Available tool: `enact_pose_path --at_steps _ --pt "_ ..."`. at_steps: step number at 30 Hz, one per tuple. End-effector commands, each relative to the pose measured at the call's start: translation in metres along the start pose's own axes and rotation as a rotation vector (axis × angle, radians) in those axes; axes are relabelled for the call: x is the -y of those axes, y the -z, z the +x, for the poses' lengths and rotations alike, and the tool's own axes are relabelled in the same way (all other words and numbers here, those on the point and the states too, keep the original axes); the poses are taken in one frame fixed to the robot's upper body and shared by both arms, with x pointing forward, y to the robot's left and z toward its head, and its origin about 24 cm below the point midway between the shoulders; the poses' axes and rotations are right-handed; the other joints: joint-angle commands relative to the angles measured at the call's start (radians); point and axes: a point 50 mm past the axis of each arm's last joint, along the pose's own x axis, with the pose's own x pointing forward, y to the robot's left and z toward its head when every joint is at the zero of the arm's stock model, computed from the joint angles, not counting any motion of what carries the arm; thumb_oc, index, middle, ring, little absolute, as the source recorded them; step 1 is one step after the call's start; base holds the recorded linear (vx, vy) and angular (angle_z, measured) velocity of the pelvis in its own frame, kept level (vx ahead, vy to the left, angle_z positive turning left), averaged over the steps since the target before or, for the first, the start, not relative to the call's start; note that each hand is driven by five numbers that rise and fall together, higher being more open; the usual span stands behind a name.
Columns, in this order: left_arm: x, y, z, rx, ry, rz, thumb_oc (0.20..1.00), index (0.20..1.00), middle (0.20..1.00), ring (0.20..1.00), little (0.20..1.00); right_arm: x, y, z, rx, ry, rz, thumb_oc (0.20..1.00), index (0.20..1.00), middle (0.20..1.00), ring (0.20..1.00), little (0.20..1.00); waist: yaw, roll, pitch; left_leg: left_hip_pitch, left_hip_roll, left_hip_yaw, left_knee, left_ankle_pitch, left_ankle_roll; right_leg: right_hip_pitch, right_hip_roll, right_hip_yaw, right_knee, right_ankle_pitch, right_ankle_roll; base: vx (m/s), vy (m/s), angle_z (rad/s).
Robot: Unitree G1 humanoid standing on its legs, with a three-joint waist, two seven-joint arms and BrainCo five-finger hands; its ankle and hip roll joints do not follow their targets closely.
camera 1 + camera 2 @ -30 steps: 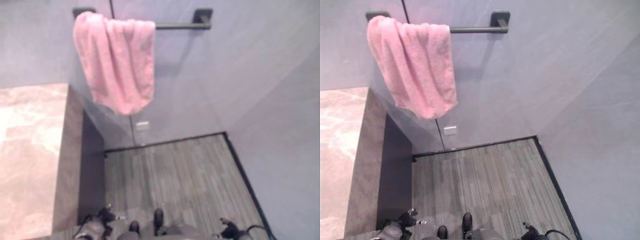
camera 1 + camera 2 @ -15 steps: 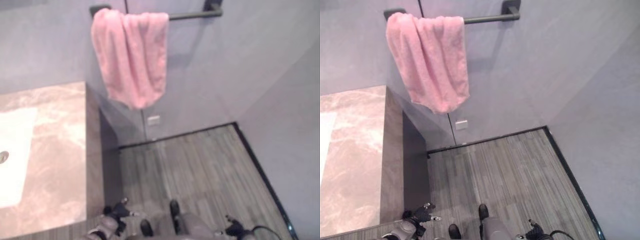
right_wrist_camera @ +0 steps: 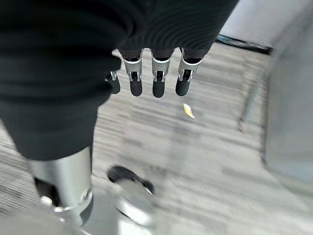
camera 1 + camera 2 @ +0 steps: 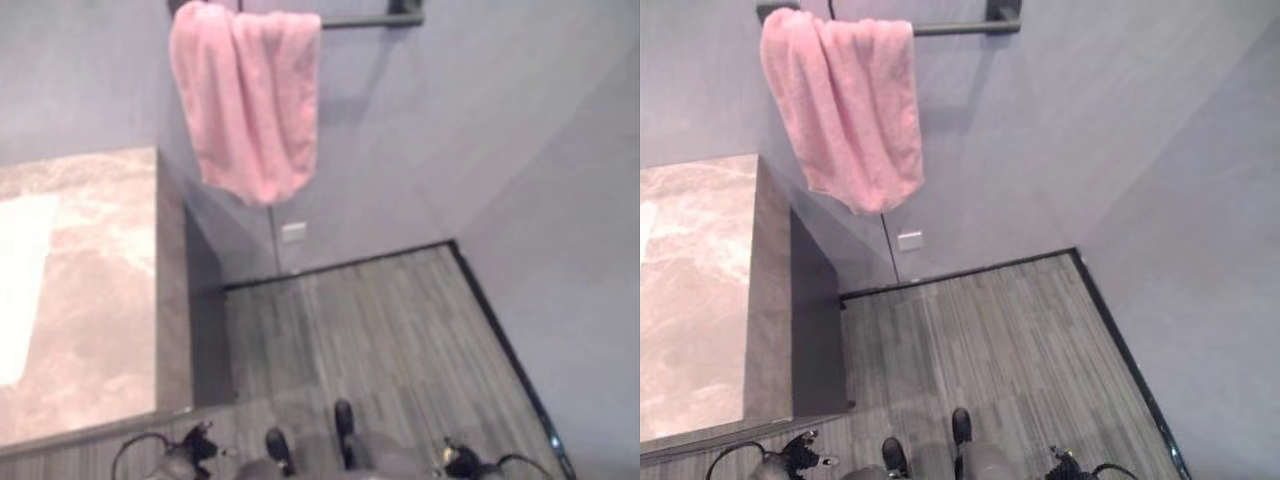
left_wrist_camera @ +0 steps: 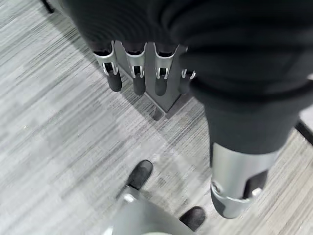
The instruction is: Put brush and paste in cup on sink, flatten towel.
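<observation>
In the left eye view, a soft pink terry towel (image 4: 248,95) hangs bunched and folded over the left end of a dark metal wall rail (image 4: 370,18) on a pale grey wall (image 4: 420,130). Below and to the left sits a beige marble-patterned counter top (image 4: 100,300) with the edge of a white sink basin (image 4: 22,280) at the frame's left border. A grey wood-plank floor (image 4: 360,340) fills the lower middle. The robot's left hand (image 4: 192,450) and right hand (image 4: 458,462) hang low at the bottom edge, well apart from the towel. The right eye view shows the same scene, with a small white wall plate (image 4: 909,240) just below the towel's lower hem. No brush, paste or cup can be made out. In the left wrist view, the left hand's silver dark-tipped fingers (image 5: 139,78) hang straight and relaxed over the floor, holding nothing. In the right wrist view, the right hand's fingers (image 3: 157,81) likewise hang loose and empty, above a small yellowish scrap (image 3: 188,110) on the floor. The towel looks light, limp and easily dragged, so it would probably handle best taken by its hanging edges near the rail and spread sideways along it.
</observation>
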Motion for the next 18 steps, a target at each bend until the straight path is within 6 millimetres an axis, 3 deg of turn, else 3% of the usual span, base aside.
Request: enact_pose_path --at_steps 1,7,11,13,18 --pt "-0.006 -0.006 0.002 0.007 -0.023 -0.028 1.0 1.0 1.0 1.0 1.0 0.013 0.003 0.0 -0.007 0.027 -0.035 1.0 1.0 1.0 1.0 1.0 -0.011 -0.008 -0.027 0.016 -0.063 -0.098 0.05 -0.101 0.03 -0.005 0.004 0.028 0.108 -0.165 0.045 0.04 -0.349 0.05" --pt "-0.005 -0.013 0.003 0.03 -0.026 -0.034 1.0 1.0 1.0 1.0 1.0 0.016 0.003 0.0 -0.001 0.035 -0.04 1.0 1.0 1.0 1.0 1.0 -0.023 -0.015 -0.027 0.036 -0.025 -0.123 0.001 -0.041 -0.01 -0.004 0.04 0.005 0.153 -0.216 0.004 0.02 -0.347 0.13" --pt "-0.003 -0.024 0.004 0.066 -0.026 -0.058 1.0 1.0 1.0 1.0 1.0 0.012 0.024 -0.004 -0.083 0.025 -0.047 1.0 1.0 1.0 1.0 1.0 -0.026 -0.023 -0.017 0.011 -0.03 -0.195 0.02 -0.023 -0.011 0.002 0.043 -0.012 0.173 -0.232 -0.017 0.05 -0.256 0.22" --pt "-0.002 -0.03 0.005 0.083 -0.02 -0.036 1.0 1.0 1.0 1.0 1.0 0.014 0.031 -0.006 -0.112 0.033 -0.042 1.0 1.0 1.0 1.0 1.0 -0.046 -0.015 -0.019 -0.006 -0.028 -0.12 0.01 -0.019 -0.011 -0.002 0.027 -0.042 0.161 -0.228 -0.008 0.01 -0.017 0.35" --pt "0.001 -0.019 0.003 0.05 -0.012 -0.026 1.0 1.0 1.0 1.0 1.0 0.014 0.036 -0.008 -0.125 0.035 -0.043 1.0 1.0 1.0 1.0 1.0 -0.048 0.008 -0.032 0.009 -0.037 -0.111 -0.026 -0.024 -0.013 0.014 0.027 -0.04 0.132 -0.216 0.004 0.06 0.077 0.26"
